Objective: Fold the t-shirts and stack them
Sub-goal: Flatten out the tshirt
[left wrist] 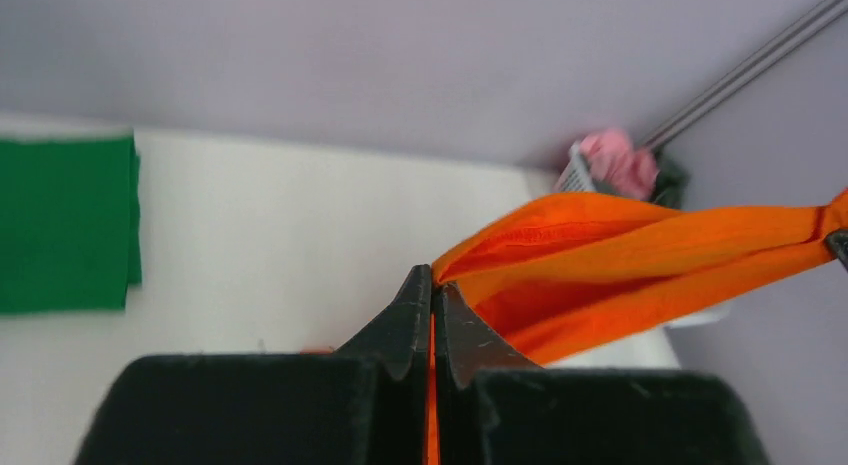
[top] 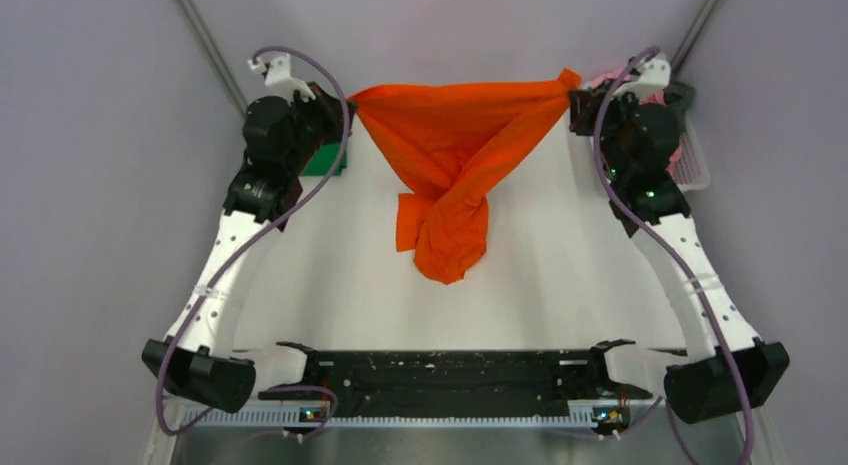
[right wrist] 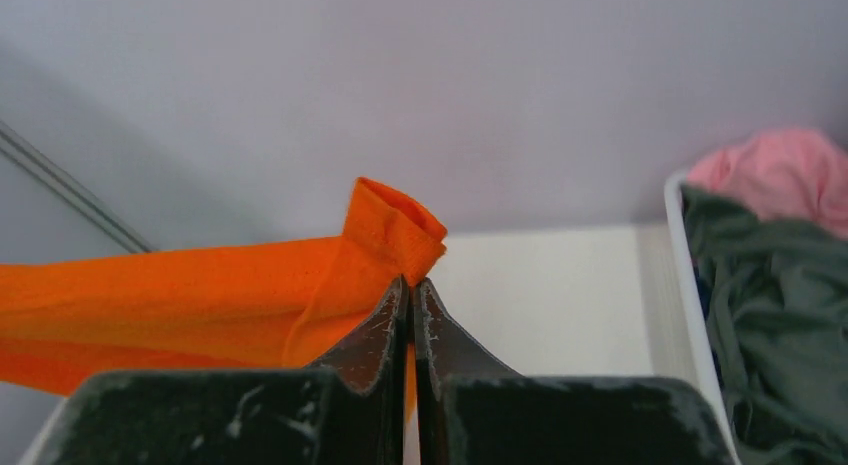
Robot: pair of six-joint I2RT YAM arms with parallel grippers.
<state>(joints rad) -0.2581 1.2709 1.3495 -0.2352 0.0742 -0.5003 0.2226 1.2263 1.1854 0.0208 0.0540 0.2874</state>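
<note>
A bright orange t-shirt [top: 455,135] hangs stretched between my two grippers over the far half of the table, its lower part twisted and drooping to the tabletop [top: 450,250]. My left gripper [top: 350,107] is shut on its left corner, with orange cloth pinched between the jaws [left wrist: 434,285]. Pinching the right corner is my right gripper [top: 573,97], shut, a bunched tuft of the orange t-shirt [right wrist: 395,225] sticking out past the tips [right wrist: 411,285]. A folded green t-shirt [left wrist: 65,220] lies flat at the table's far left. Pink [right wrist: 775,170] and dark grey [right wrist: 770,305] t-shirts fill the basket.
A white plastic basket [right wrist: 688,285] stands at the table's far right edge, beside my right arm. Grey walls enclose the table on three sides, with a metal rod [top: 205,40] in each far corner. The white table [top: 330,275] lies below the hanging cloth.
</note>
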